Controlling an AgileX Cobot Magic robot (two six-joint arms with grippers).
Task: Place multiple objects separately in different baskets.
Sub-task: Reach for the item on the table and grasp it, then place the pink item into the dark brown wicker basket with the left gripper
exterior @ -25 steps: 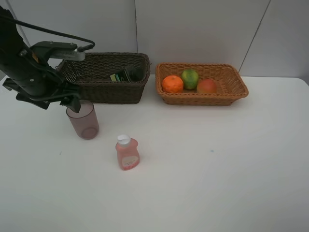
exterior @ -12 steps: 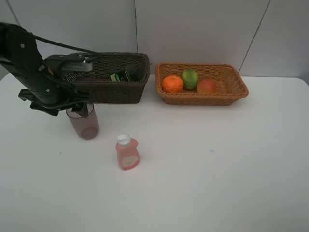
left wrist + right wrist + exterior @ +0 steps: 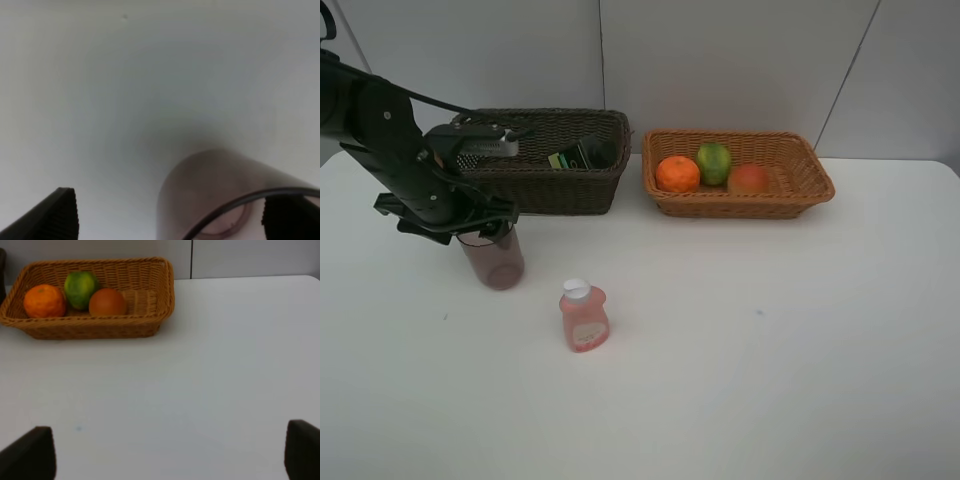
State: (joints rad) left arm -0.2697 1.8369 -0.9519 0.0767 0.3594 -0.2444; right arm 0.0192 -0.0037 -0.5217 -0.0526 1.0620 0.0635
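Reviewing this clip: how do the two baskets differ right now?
The dark brown basket is deeper; the orange-tan basket is shallower. The dark brown basket holds a dark green bottle, the orange-tan basket an orange, a green fruit and a red-yellow fruit. Both are rectangular woven wicker, standing side by side.

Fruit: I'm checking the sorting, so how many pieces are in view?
3, all in the tan basket: an orange at its left end, a green fruit beside it toward the back, a red-orange fruit near the middle. The dark basket is partly hidden inside.
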